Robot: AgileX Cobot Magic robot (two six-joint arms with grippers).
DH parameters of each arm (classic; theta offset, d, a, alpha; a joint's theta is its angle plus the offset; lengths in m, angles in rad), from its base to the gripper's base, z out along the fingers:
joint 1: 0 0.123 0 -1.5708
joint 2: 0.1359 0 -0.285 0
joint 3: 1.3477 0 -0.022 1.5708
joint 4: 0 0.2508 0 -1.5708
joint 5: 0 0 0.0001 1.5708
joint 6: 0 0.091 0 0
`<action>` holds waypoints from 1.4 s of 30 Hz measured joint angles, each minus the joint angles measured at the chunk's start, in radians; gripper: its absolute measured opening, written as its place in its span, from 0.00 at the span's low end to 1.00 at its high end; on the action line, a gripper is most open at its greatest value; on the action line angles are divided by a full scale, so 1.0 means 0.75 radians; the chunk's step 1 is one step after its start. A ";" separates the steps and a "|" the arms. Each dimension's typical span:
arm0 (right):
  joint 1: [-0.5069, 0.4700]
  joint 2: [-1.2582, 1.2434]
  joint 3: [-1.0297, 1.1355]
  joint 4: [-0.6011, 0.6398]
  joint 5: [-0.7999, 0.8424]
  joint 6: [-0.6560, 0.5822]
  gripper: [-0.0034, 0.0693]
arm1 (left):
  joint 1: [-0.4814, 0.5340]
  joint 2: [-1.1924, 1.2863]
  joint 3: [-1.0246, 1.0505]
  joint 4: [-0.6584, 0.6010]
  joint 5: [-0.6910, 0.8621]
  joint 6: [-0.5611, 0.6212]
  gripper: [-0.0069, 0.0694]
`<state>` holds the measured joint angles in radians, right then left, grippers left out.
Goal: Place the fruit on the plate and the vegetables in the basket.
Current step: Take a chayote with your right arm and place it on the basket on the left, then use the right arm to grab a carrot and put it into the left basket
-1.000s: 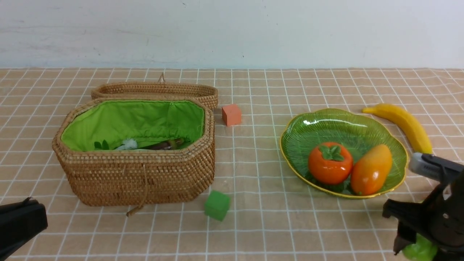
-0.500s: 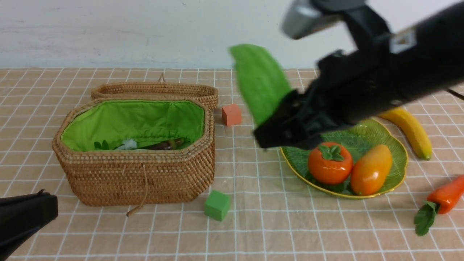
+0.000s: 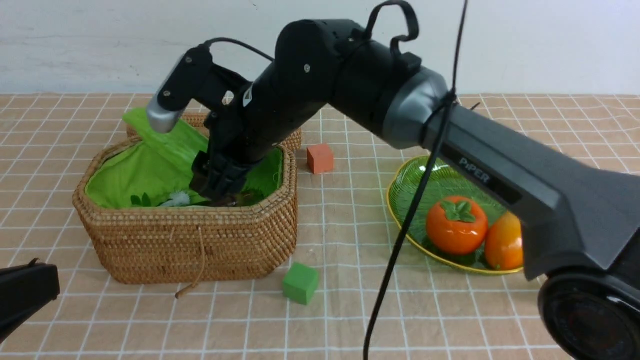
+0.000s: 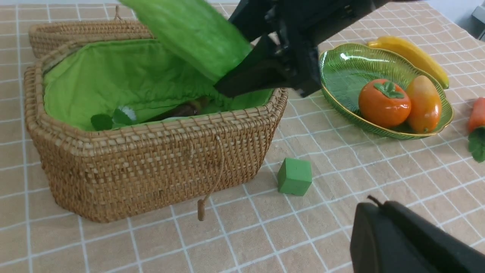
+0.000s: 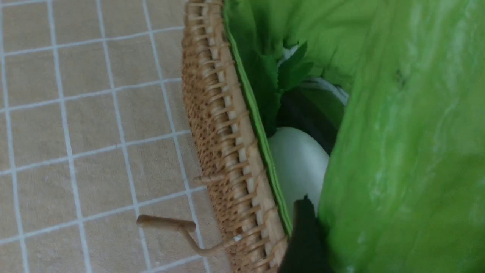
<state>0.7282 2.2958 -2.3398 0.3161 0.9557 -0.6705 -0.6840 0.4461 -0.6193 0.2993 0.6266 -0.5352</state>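
1. At the near left, the left gripper (image 3: 25, 295) is parked over the tablecloth (image 3: 350, 310), its fingers pressed together on nothing.
2. The wicker basket (image 3: 190, 235) stands open, with its lid (image 4: 83, 30) laid behind it. A white radish (image 5: 299, 163) and a dark eggplant (image 4: 182, 110) are seen inside on the green lining (image 3: 130, 175).
3. The step in hand is judged to be the delivery of the cucumber (image 3: 165, 135). It is pinched at its lower end by the right gripper (image 3: 217, 192) and held tilted over the basket's opening, its upper end jutting above the rim toward the lid.
4. A release is called for next, best after the cucumber is lowered or levelled, so that it drops inside and does not tip over the rim.
5. A green cube (image 3: 300, 283) and an orange cube (image 3: 319, 158) lie on the tablecloth between basket and plate; neither is judged part of the sorting.
6. On the green glass plate (image 3: 415, 185), the persimmon (image 3: 456, 225) and the mango (image 3: 502, 240) are set side by side.
7. The banana (image 4: 413, 57) lies on the tablecloth just beyond the plate, and the orange-red carrot (image 4: 478, 113) lies apart to its right. Both are left to be moved.
8. "PiPER" is read in pale letters on the right arm (image 3: 500, 185); no other writing is made out.
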 joint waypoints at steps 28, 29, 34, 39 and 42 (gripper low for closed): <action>-1.007 -1.424 1.708 -0.676 0.015 1.565 0.45 | 0.000 0.000 0.000 -0.493 -0.188 0.592 0.07; -1.052 -1.400 1.751 -0.635 -0.035 1.560 0.51 | 0.000 0.000 0.000 -0.497 -0.190 0.598 0.07; -1.266 -1.153 1.871 -0.287 -0.280 1.322 0.76 | 0.000 0.000 0.000 -0.503 -0.191 0.610 0.07; -1.329 -0.894 1.788 -0.037 -0.381 1.079 0.84 | 0.000 0.000 0.000 -0.523 -0.193 0.610 0.07; -1.340 -0.715 1.685 0.018 -0.406 1.023 0.83 | 0.000 0.000 0.000 -0.546 -0.191 0.610 0.07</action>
<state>-0.2771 1.7593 -1.0760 0.3296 0.6515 0.0969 -0.6840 0.4461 -0.6193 -0.1104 0.4831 -0.0775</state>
